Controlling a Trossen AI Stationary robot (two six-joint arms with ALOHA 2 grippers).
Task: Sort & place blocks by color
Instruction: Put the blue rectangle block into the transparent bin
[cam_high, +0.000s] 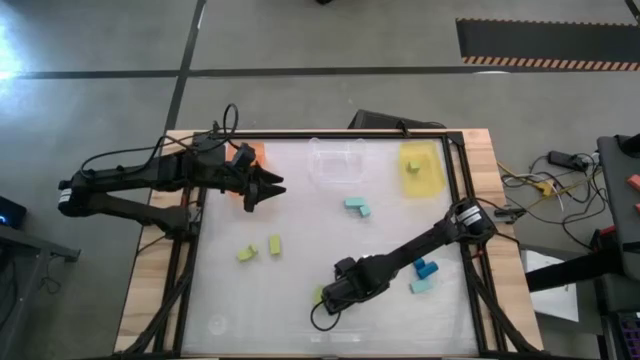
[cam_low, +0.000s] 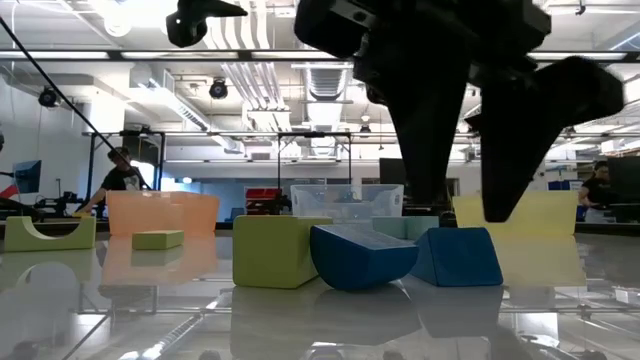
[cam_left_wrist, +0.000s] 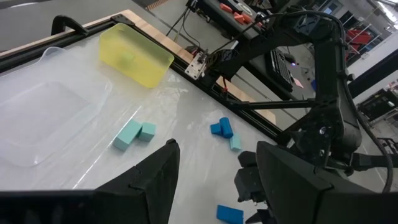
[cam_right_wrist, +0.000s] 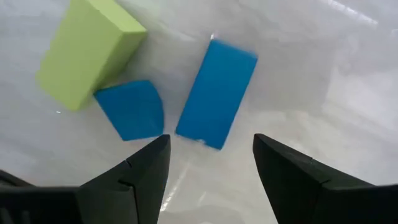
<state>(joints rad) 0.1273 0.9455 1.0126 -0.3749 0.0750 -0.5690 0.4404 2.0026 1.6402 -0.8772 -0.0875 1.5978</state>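
Note:
My right gripper (cam_right_wrist: 208, 155) is open and hangs low near the table's near edge (cam_high: 330, 297). Just ahead of its fingertips lie two darker blue blocks (cam_right_wrist: 217, 93) (cam_right_wrist: 132, 110) and a yellow-green block (cam_right_wrist: 87, 53), close together on the table; it touches none. The low view shows the same cluster (cam_low: 362, 255) under the dark fingers (cam_low: 430, 150). My left gripper (cam_left_wrist: 214, 180) is open and empty, above the table beside the orange tray (cam_high: 250, 155). Other blocks lie flat: teal (cam_high: 357, 207), two yellow-green (cam_high: 247, 253) (cam_high: 274, 245), blue (cam_high: 427, 268) and teal (cam_high: 422, 286).
Three trays stand along the far edge: the orange one, a clear one (cam_high: 338, 160) and a yellow one (cam_high: 423, 168). A dark frame (cam_high: 462, 180) borders the glossy white surface. People show in the room behind (cam_low: 120, 180).

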